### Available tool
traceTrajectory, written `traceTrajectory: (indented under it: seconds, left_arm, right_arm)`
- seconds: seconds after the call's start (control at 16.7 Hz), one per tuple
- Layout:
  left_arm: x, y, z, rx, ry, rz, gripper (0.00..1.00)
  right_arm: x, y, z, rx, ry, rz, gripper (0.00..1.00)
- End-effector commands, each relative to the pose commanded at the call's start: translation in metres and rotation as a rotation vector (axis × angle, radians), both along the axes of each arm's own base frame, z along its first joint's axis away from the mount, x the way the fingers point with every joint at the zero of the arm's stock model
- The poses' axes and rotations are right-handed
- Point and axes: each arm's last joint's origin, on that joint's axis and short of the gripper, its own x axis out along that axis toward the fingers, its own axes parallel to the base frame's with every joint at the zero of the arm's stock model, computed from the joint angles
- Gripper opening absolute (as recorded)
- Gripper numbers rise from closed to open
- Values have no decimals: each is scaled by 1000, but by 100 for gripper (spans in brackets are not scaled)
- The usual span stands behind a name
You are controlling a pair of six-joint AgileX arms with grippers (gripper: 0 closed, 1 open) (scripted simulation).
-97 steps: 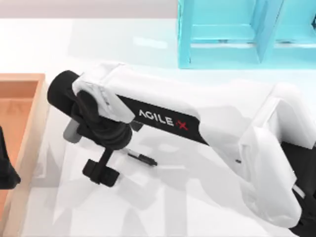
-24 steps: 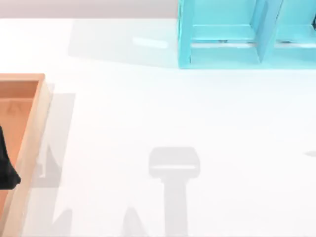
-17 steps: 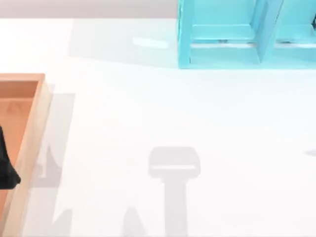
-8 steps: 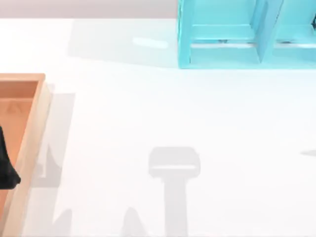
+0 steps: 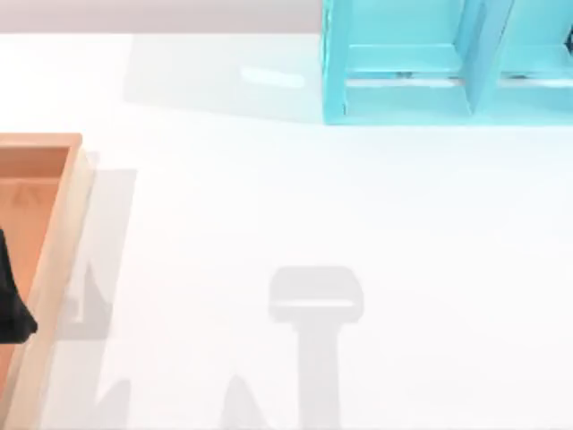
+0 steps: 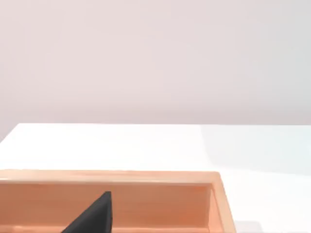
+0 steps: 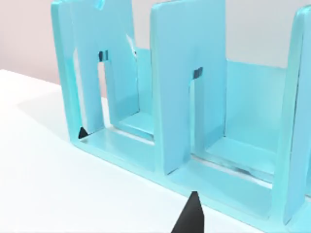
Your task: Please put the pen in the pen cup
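Gone from the table (image 5: 269, 197) since 5.8 s ago: the right arm that stretched across the middle, and the pen that lay on the white top beside its gripper. Since 1.4 s ago only a small grey patch at the right edge has gone from the top view.

Arm pose: the right gripper (image 7: 191, 216) shows as 1 dark pointed tip low in the right wrist view. It is above the white top, near the base of the rack and aimed at its front. Cannot tell how wide it stands or whether it holds anything. The left gripper (image 6: 92, 218) shows as 1 dark wedge in the left wrist view, inside the tray's outline and short of the far wall. Cannot tell its opening or any hold either. In the top view a black shape (image 5: 11, 305) sits over the tray at the left edge.

Containers: a teal divider rack (image 5: 403, 98) stands at the far right of the table. It has upright panels, and 2 open bays face the right wrist camera (image 7: 189, 97). A shallow wooden tray (image 5: 63, 233) is at the left edge, its rim (image 6: 146, 177) pale and its floor orange-brown. A grey arm-shaped shadow (image 5: 315, 305) lies on the near middle of the top.

Cannot tell where the pen is.
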Motion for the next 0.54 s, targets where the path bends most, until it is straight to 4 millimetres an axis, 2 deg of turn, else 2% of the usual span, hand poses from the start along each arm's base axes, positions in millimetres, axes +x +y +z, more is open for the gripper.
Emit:
traceTrajectory:
  seconds: [0.18,0.54]
  left_arm:
    - [0,0,0,0,0,0,100]
    - [0,0,0,0,0,0,100]
  right_arm:
    - [0,0,0,0,0,0,98]
    - [0,0,0,0,0,0,100]
